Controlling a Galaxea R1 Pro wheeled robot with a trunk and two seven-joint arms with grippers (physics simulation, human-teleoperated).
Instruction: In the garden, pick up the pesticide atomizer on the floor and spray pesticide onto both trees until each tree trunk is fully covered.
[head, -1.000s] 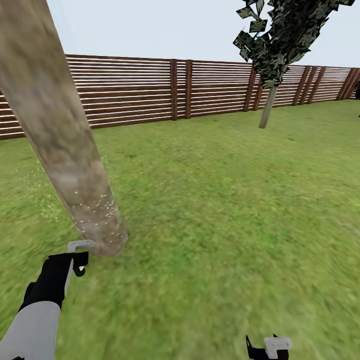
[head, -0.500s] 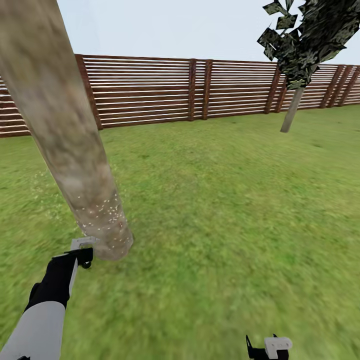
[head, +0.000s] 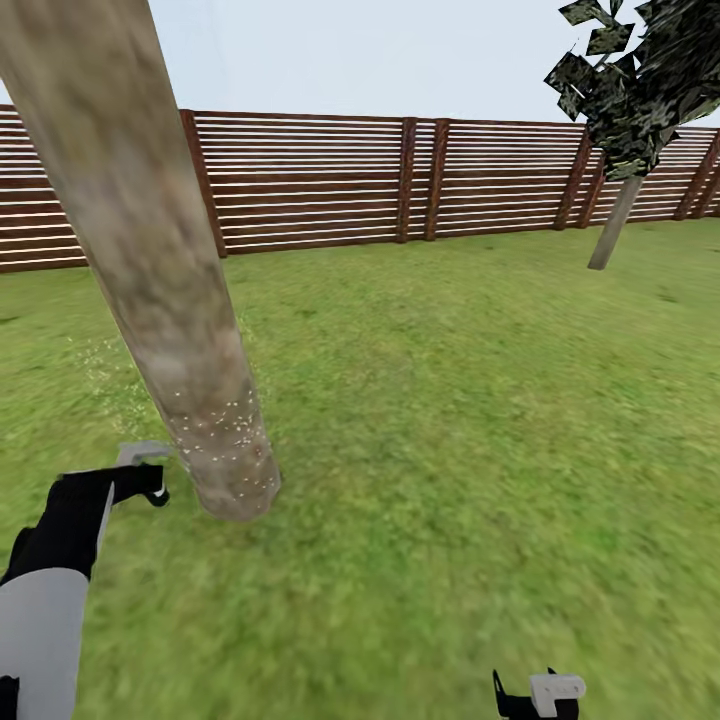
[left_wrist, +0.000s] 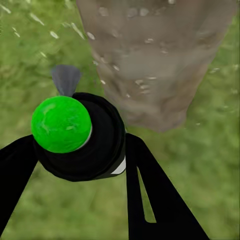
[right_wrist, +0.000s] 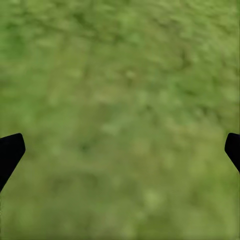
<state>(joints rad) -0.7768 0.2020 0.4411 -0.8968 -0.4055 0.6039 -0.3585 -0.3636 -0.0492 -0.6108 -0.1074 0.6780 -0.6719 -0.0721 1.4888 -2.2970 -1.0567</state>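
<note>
Since half a second ago the left gripper (head: 150, 470) sits higher and further left of the near tree trunk (head: 160, 270), its jaws clamped on the pesticide atomizer (left_wrist: 80, 135). White pesticide (head: 215, 420) specks dot the trunk's base. Two trees: the far one (head: 630, 110) stands at upper right by the fence (head: 400, 180). At the frame's bottom edge, the cut-off right gripper (head: 535, 695) has its jaws spread wide over grass floor (head: 450, 420).

A brown slatted fence (head: 320, 180) is running across the far edge of the lawn, its horizontal boards fixed between darker upright posts. Above the fence, a pale, cloudless sky (head: 370, 55) is spreading even daylight over the scene. In front of the fence, blurry green grass (head: 450, 420) is covering all the ground, lying slightly darker in patches nearer the fence.
</note>
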